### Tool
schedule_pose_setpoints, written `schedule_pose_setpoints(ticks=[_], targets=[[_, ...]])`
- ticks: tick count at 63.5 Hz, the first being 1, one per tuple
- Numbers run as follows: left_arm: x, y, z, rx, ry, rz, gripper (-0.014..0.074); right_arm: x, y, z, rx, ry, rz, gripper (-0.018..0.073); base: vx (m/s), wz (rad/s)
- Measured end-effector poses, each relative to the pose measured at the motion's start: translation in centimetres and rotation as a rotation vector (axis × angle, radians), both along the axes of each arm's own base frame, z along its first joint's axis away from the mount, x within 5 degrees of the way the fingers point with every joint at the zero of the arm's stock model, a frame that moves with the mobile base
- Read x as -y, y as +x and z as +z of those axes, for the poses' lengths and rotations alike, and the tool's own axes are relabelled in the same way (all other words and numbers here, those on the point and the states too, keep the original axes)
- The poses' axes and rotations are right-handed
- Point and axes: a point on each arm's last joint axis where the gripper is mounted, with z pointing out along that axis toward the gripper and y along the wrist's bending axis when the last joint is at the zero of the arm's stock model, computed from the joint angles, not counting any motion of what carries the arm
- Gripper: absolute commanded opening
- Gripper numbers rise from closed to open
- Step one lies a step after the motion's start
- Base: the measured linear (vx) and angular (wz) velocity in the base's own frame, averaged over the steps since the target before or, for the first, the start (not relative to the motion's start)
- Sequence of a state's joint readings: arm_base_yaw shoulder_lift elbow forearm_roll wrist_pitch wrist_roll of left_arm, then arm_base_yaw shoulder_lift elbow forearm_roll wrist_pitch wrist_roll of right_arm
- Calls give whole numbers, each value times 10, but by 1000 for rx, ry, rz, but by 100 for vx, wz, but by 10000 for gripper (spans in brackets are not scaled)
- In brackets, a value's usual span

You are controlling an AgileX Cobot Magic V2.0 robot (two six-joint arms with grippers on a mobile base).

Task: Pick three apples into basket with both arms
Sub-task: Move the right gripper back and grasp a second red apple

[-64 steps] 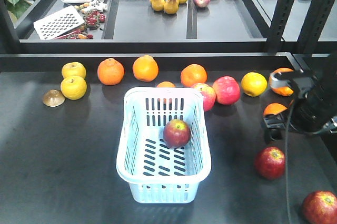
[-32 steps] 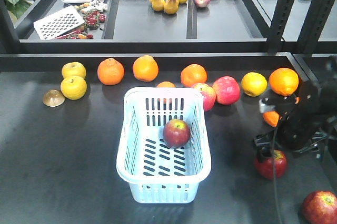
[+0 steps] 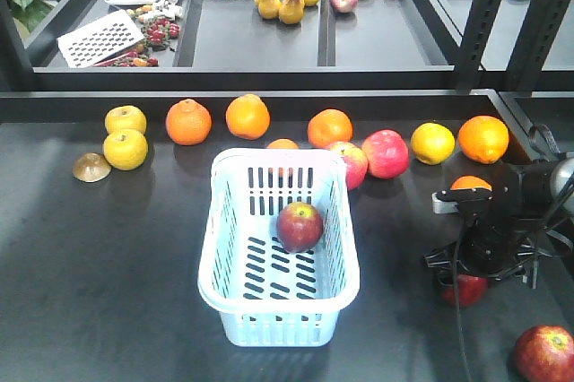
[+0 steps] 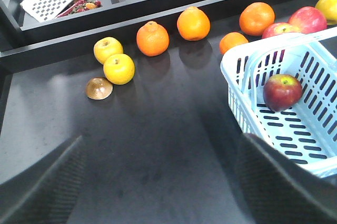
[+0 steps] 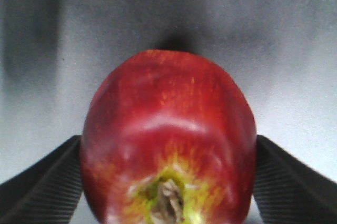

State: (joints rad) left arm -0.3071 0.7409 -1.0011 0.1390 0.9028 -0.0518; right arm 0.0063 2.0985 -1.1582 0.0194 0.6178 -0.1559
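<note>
Dark red apple (image 5: 168, 140) on the black table (image 3: 117, 265), to the right of the basket, now framed by the right gripper (image 3: 471, 276): a second ago well clear of the arm, half a second ago just touched from above, now mostly hidden beneath the wrist in the front view. Filling the right wrist view, stem end toward the camera, with one black finger (image 5: 39, 182) close against each flank. Fingers spread about as wide as the fruit; actual contact or squeeze not certain from these pictures, so grip not confirmed, and apple apparently resting on the table, not lifted. Likely meaning: descent finished, closing and lifting next. One apple (image 3: 300, 226) already lying inside the pale blue basket (image 3: 278, 297), near its middle, unchanged across the three moments. Third dark red apple (image 3: 544, 353) near the front right corner of the table, untouched. So, one of three done, second at the point of grasp, third waiting. Left gripper (image 4: 158, 182) held open and empty above bare table left of the basket, fingers wide apart at the bottom corners of its own view. Further back, a row of oranges (image 3: 247, 117), yellow fruit and brighter pink-red apples (image 3: 385, 153), unmoved.
</note>
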Motion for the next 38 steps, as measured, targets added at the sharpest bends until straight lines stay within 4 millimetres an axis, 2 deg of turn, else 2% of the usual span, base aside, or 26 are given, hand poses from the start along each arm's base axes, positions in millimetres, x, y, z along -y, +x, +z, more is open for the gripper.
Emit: schedule_pose_setpoints(ticks=[9, 19, 25, 38], targets=[[0, 0, 0, 0, 0, 0, 555, 0, 0, 0, 0, 0, 2, 308, 0, 0], [0, 0, 0, 0, 0, 0, 555, 0, -1, 13, 9, 5, -3, 279, 0, 0], [0, 0, 0, 0, 0, 0, 555, -2, -2, 37, 56, 29, -17, 279, 0, 0], [0, 0, 0, 0, 0, 0, 555, -15, -13, 107, 190, 159, 0, 279, 0, 0]])
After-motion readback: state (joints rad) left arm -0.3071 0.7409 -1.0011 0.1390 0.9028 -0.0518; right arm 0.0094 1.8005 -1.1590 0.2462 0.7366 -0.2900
